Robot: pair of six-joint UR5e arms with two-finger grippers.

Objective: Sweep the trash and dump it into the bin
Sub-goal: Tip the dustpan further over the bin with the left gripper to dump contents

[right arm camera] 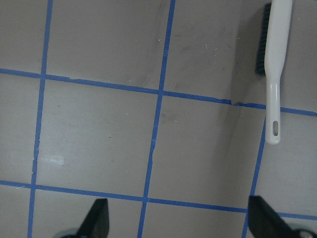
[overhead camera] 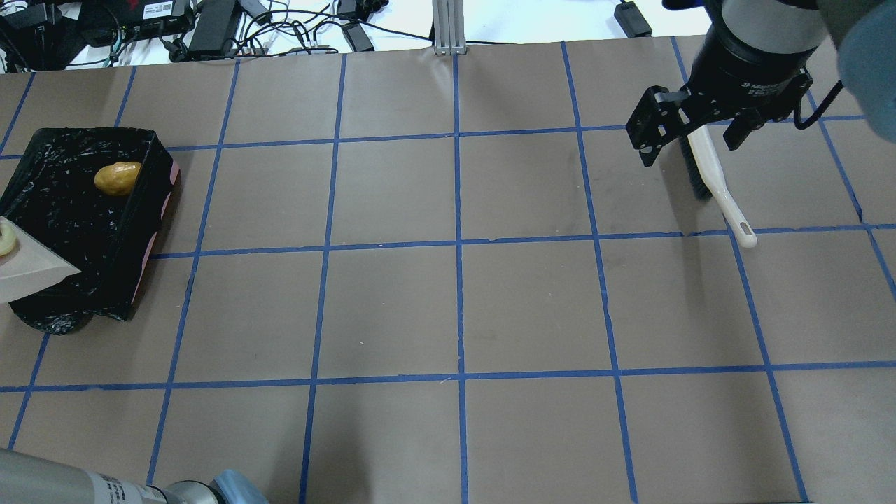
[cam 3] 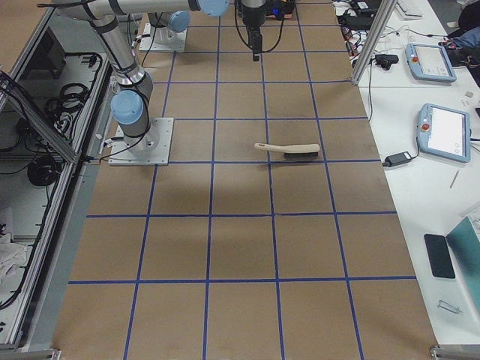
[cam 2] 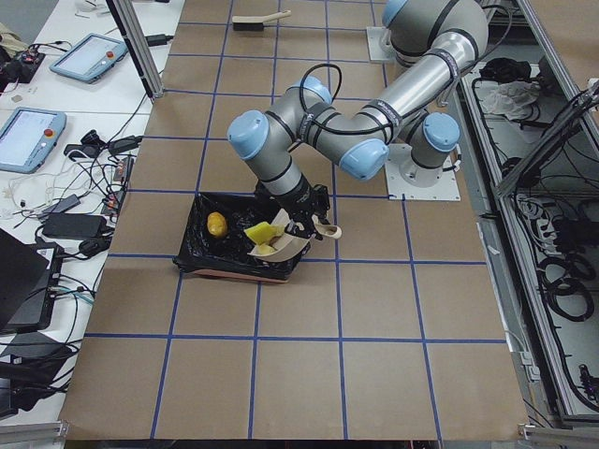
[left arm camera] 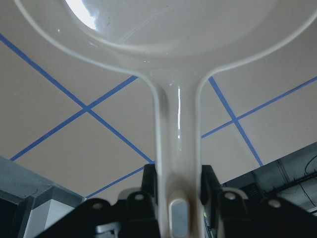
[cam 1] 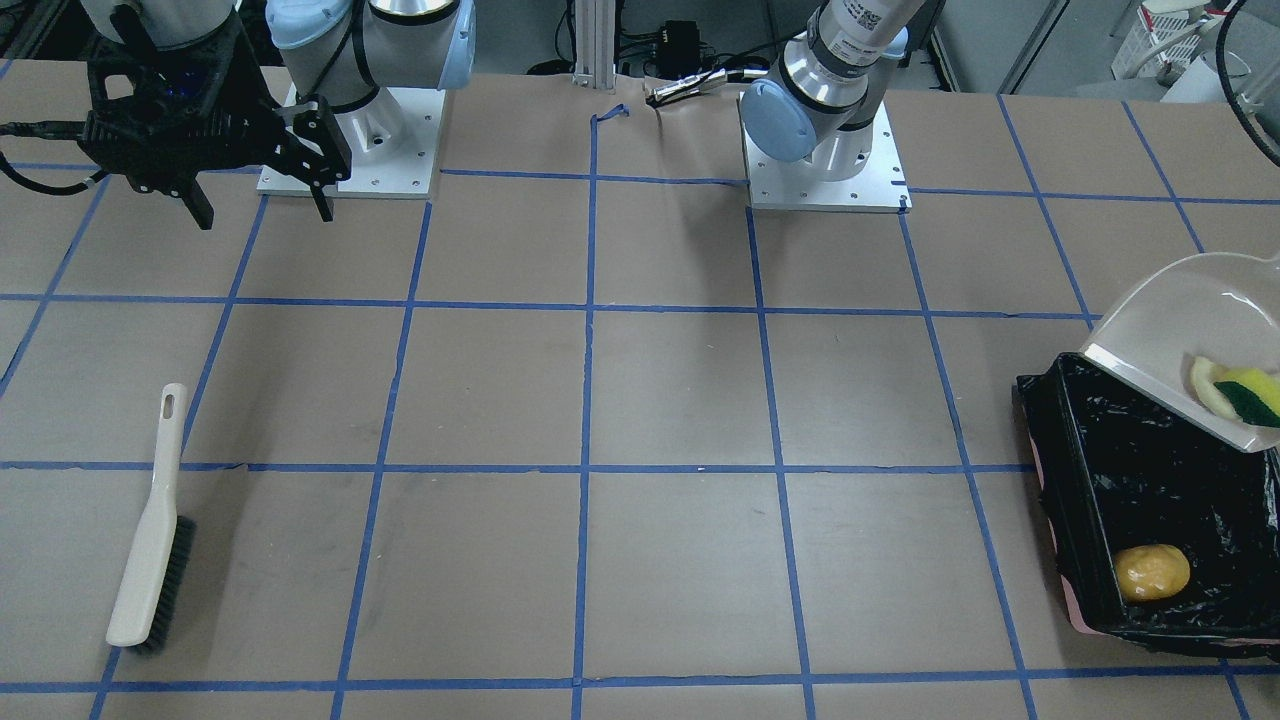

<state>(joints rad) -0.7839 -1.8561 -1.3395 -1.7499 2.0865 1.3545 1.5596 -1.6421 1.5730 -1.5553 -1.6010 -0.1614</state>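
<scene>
Clamped on the handle of the beige dustpan (cam 1: 1170,320), my left claw (left arm camera: 178,184) has one finger (left arm camera: 149,179) pressed against each side of the stem. I hold the pan off the worktop (cam 1: 680,400), tipped, at the worktop's left edge. Its open lip reaches over the near end of the bin (cam 1: 1140,470). The yellow sponge (cam 1: 1255,395) sits inside the pan close to that lip, with its green side showing. The pale cream foam scrap (cam 1: 1205,385) is tucked right against the sponge. The bin stands on the worktop by the left edge, lined with crinkly black plastic, and a strip of pinkish rim shows at its base. The glossy brown-yellow lump (cam 1: 1152,572) lies alone on the lining in the bin's far corner, on the side nearer the worktop's middle and well apart from the pan. Over toward the right edge, my right claw (right arm camera: 181,220) hangs above the worktop with its fingers spread wide and nothing between them. The brush (cam 1: 150,560) lies flat on the worktop near it. I am not touching the brush. Its white handle, with the hanging hole at the end, points back toward my base, and its dark bristles face the worktop's middle.
</scene>
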